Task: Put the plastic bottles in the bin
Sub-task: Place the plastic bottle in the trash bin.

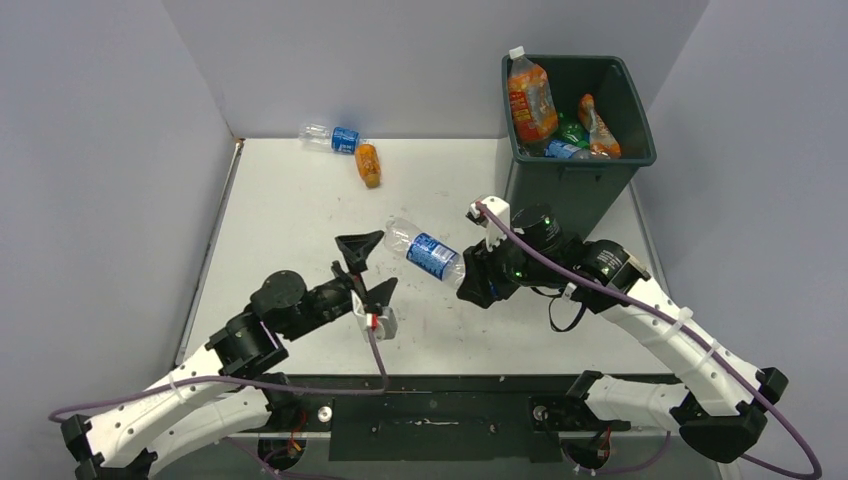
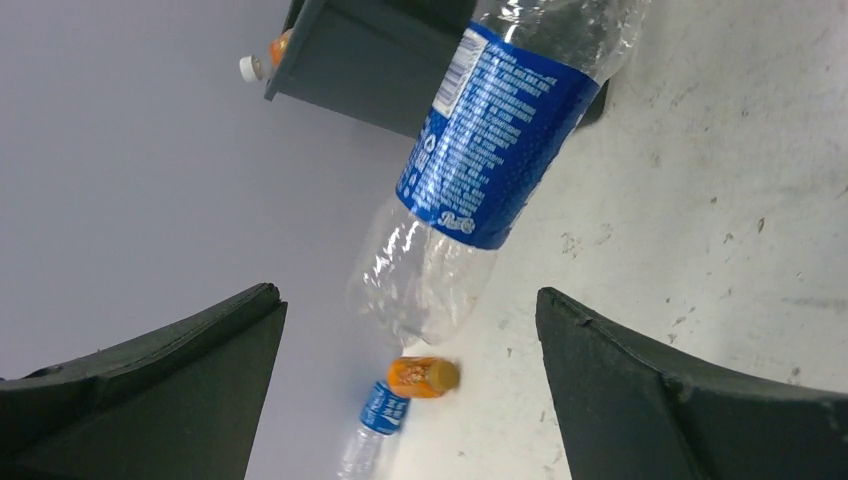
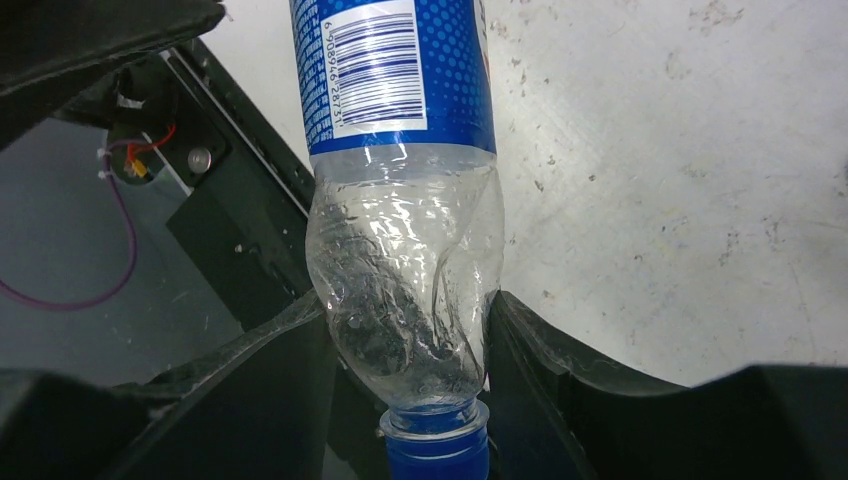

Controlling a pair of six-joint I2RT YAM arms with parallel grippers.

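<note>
My right gripper point(image 1: 470, 275) is shut on the crumpled neck end of a clear plastic bottle point(image 1: 425, 252) with a blue label, holding it above the table middle. In the right wrist view the bottle point(image 3: 400, 200) sits between both fingers of the right gripper point(image 3: 405, 315), blue cap point(image 3: 435, 460) toward the wrist. My left gripper point(image 1: 372, 268) stands open beside the bottle's base, not touching it. From the left wrist, the bottle point(image 2: 490, 150) hangs beyond the left gripper point(image 2: 408, 295). The dark green bin point(image 1: 570, 190) stands at the far right, just behind my right gripper.
Several bottles lie inside the bin, one orange bottle point(image 1: 528, 95) sticking up at its left corner. A clear blue-labelled bottle point(image 1: 330, 137) and a small orange bottle point(image 1: 368, 165) lie at the table's far edge by the back wall. Grey walls enclose three sides.
</note>
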